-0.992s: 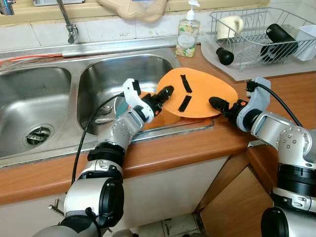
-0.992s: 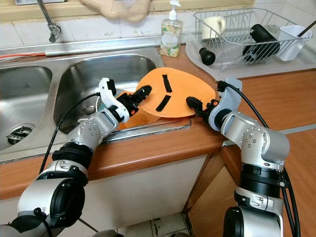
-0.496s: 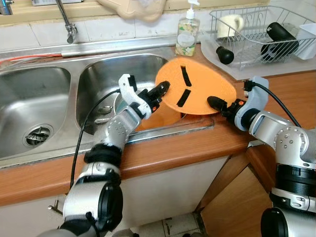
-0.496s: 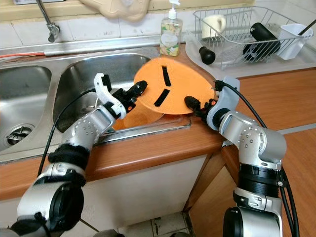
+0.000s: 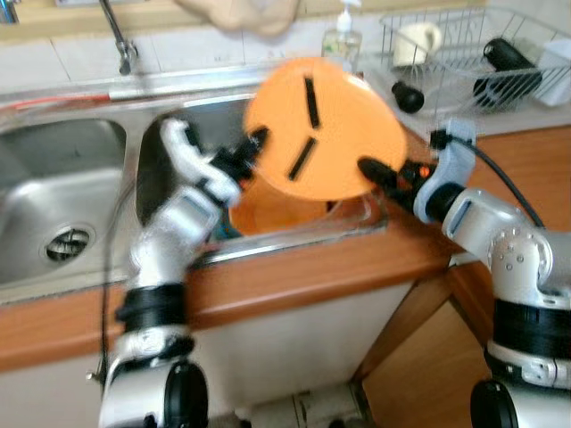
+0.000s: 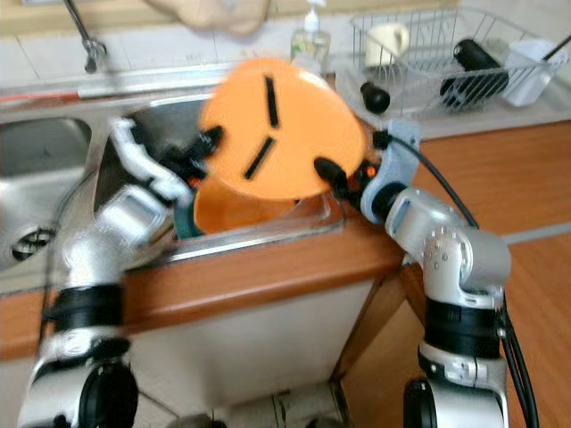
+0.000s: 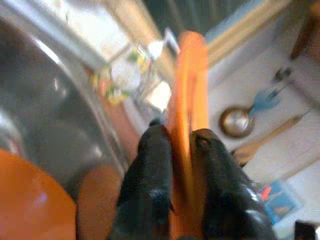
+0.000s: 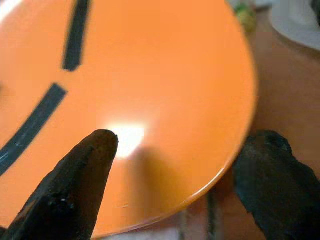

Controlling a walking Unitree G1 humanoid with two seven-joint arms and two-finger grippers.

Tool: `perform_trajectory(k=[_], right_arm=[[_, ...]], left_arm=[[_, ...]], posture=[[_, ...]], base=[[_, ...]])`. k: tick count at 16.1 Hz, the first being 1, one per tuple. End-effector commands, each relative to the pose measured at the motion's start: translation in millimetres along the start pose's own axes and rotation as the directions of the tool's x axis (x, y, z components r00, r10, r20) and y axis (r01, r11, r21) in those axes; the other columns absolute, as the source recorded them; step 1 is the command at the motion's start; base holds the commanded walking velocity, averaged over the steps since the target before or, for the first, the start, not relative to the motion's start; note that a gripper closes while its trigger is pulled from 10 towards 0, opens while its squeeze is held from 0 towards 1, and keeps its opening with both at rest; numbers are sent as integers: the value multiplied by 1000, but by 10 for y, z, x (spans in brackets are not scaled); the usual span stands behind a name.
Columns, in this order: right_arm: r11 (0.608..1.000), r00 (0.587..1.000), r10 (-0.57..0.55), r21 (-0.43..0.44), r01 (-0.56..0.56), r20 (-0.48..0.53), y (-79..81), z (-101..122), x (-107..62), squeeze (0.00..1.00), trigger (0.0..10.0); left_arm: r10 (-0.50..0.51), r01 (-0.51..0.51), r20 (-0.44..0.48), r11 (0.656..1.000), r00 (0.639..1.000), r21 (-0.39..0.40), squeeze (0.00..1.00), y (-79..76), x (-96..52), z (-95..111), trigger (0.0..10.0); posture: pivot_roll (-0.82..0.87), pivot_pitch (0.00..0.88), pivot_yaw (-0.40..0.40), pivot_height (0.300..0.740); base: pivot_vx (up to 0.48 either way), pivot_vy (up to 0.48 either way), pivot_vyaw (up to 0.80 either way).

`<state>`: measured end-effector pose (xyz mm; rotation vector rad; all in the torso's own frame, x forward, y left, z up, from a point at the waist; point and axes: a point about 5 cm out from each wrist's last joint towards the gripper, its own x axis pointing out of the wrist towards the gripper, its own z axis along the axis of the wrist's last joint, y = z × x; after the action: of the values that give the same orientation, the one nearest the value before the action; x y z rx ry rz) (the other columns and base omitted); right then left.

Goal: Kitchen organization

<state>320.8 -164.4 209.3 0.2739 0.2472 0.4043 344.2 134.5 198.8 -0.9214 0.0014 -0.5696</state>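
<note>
An orange plate (image 5: 326, 134) with two black tape strips is raised over the right sink basin (image 5: 165, 143) and tilted steeply, its face toward me. My left gripper (image 5: 252, 147) is shut on the plate's left rim; in the left wrist view the rim (image 7: 187, 100) runs up between the two fingers. My right gripper (image 5: 375, 174) is open at the plate's lower right edge. In the right wrist view one finger (image 8: 85, 180) lies over the plate's face (image 8: 150, 75) and the other finger (image 8: 270, 170) is beyond the rim. A second orange dish (image 5: 285, 209) sits in the basin below.
A wire dish rack (image 5: 464, 62) with a mug (image 5: 415, 45) and a black bottle (image 5: 504, 58) stands at the back right. A soap bottle (image 5: 342, 40) is behind the plate, the faucet (image 5: 120, 45) farther left. The wooden counter (image 5: 357, 259) fronts the sink.
The plate rose from lying near-flat on the sink's right edge to a steep tilt above the basin. Both grippers moved up and left with it. The picture has blurred.
</note>
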Motion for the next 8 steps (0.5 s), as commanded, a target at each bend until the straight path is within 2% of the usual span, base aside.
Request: perform_trajectory(k=[1, 3, 4, 5, 7, 8], right_arm=[[999, 998, 49, -16, -48, 36, 69, 54, -22, 0, 10000], [995, 994, 98, -38, -96, 49, 138, 76, -28, 0, 10000], [987, 988, 146, -67, -143, 45, 194, 79, -44, 0, 10000], [984, 986, 163, -79, -160, 30, 211, 66, -51, 0, 10000], [984, 986, 165, -77, -162, 29, 217, 65, -46, 0, 10000], [982, 985, 171, -80, -169, 27, 228, 63, -45, 0, 10000]], left_arm=[[-26, 25, 37, 1000, 999, 11, 0, -95, -31, 118, 0], [17, -19, 102, 1000, 995, 22, 0, -69, -134, 278, 0], [76, -84, 139, 995, 987, 52, 0, -9, -265, 407, 0], [119, -130, 149, 990, 982, 63, 0, 46, -334, 449, 0], [162, -170, 144, 984, 976, 48, 0, 75, -387, 439, 0], [171, -181, 125, 981, 977, 67, 0, 85, -394, 393, 0]], posture=[[-31, 0, 34, 740], [-24, 0, 31, 740], [-19, 0, 25, 740], [-18, 0, 24, 740], [-14, 0, 18, 740], [-14, 0, 18, 740]], base=[[0, 0, 0], [0, 0, 0], [0, 0, 0], [0, 0, 0], [0, 0, 0], [0, 0, 0]])
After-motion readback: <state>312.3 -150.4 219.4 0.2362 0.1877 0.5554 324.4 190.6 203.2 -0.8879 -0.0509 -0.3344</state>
